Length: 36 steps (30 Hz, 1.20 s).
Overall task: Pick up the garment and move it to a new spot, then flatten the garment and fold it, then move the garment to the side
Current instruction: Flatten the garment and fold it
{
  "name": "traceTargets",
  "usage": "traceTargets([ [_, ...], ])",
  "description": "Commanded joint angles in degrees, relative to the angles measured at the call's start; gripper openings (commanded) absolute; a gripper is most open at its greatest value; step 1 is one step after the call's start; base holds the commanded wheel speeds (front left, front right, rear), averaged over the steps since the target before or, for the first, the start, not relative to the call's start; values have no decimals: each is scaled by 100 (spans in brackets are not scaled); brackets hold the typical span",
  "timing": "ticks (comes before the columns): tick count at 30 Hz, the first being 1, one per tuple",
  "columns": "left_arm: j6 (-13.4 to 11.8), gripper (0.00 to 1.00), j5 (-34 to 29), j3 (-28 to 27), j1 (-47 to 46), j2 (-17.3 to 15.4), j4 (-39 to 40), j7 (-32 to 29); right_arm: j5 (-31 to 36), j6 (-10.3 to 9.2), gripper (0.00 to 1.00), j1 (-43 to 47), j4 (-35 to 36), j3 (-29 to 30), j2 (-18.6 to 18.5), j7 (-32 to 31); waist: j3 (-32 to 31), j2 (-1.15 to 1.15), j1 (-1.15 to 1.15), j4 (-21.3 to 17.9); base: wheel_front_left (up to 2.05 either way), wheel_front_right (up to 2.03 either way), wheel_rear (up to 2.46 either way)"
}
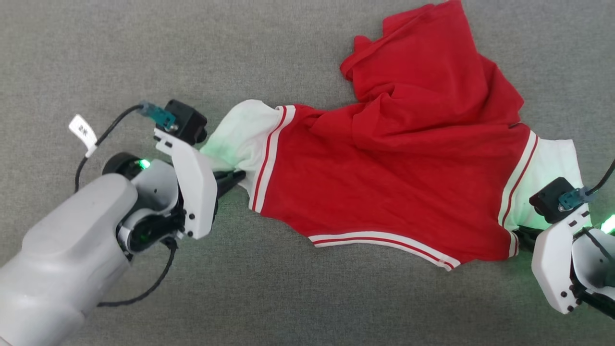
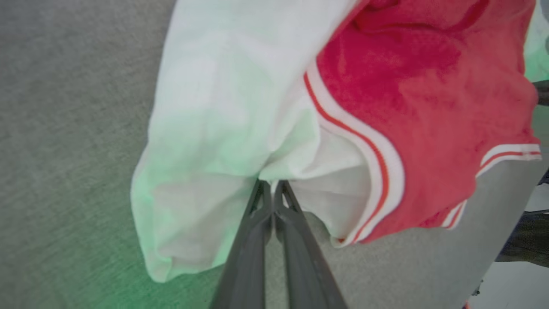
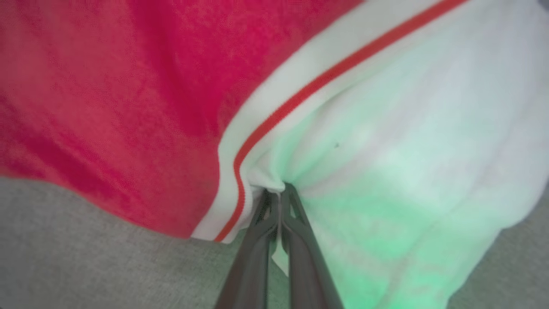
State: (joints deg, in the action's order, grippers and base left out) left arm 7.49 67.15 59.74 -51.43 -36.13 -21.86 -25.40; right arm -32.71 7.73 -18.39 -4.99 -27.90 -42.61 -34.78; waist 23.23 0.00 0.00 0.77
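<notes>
Garment [image 1: 384,182]: red jersey, white sleeves, striped trim. Crumpled, stretched over the grey desk [image 1: 288,48] between both grippers.
Left gripper [image 1: 236,177]: fingers [image 2: 296,244] pressed together, pinching the garment's white sleeve at its left end.
Right gripper [image 1: 522,234]: fingers [image 3: 300,244] pinching the opposite sleeve beside the striped trim.

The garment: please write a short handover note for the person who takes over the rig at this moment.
Left gripper: shut on the garment, pinching its white sleeve.
Right gripper: shut on the other white sleeve.
Garment: stretched between the two grippers over the grey cloth surface; its far part is bunched and folded over itself.
Done: both sleeves are gripped. Whether it is at its new spot, I cannot tell.
Left: flatten it, fold it, move it to the side.
</notes>
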Motion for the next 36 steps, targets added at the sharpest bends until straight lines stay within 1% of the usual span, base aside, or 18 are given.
traceTargets([
  [1, -5, 0, 129, 104, 163, -7, -3, 133, -6, -43, 0, 108, -249, -153, 336, 87, -125, 0, 0, -18, 0, 0, 0],
  [4, -6, 0, 338, 45, 195, -142, 91, 565, -48, -39, 0, 111, -170, 103, 383, 334, -312, 0, 0, -48, 0, 0, 0],
  [9, -6, 0, 702, -109, 484, -431, 475, 1337, -140, -36, 0, 316, 106, 850, 465, 692, -572, 0, 0, -131, 0, 0, 0],
  [13, -6, 0, 1066, -394, 659, -648, 912, 1990, -213, -29, 0, 470, 500, 1491, 595, 731, -649, 0, 0, -151, 0, 0, 0],
  [14, -6, 0, 1066, -394, 659, -648, 912, 1990, -213, -29, 0, 470, 500, 1491, 595, 731, -649, 0, 0, -151, 0, 0, 0],
  [16, -6, 0, 1185, -498, 625, -686, 1011, 2217, -290, -25, 0, 426, 687, 1790, 686, 702, -640, 0, 0, -140, 0, 0, 0],
  [21, -6, 0, 1492, -827, 208, -506, 1106, 2586, -497, -25, 0, -69, 970, 2326, 909, 613, -449, 0, 0, -109, 0, 0, 0],
  [23, -6, 0, 1617, -961, -18, -457, 950, 2635, -572, -25, 0, -423, 928, 2470, 984, 602, -326, 0, 0, -113, 0, 0, 0],
  [25, -6, 0, 1713, -1106, -313, -334, 699, 2678, -638, -25, 0, -846, 793, 2590, 1103, 633, -172, 0, 0, -126, 0, 0, 0],
  [28, -9, 0, 1706, -1300, -870, -89, 41, 2741, -815, -24, 0, -1675, 423, 2728, 1390, 715, 110, 0, 0, -151, 0, 0, 0],
  [31, -18, 0, 1721, -1454, -1578, 271, -711, 2700, -910, -24, 0, -2733, -158, 2779, 1713, 900, 370, 0, 0, -201, 0, 0, 0],
  [33, -58, 0, 1663, -1598, -2164, 405, -1197, 2720, -940, -24, 0, -3511, -626, 2789, 1942, 1025, 548, 0, 0, -257, 0, 0, 0],
  [36, -238, 0, 1526, -1830, -3086, 613, -1923, 2980, -785, -24, 0, -4735, -1328, 2821, 2183, 1326, 758, 0, 0, -336, 0, 0, 0],
])
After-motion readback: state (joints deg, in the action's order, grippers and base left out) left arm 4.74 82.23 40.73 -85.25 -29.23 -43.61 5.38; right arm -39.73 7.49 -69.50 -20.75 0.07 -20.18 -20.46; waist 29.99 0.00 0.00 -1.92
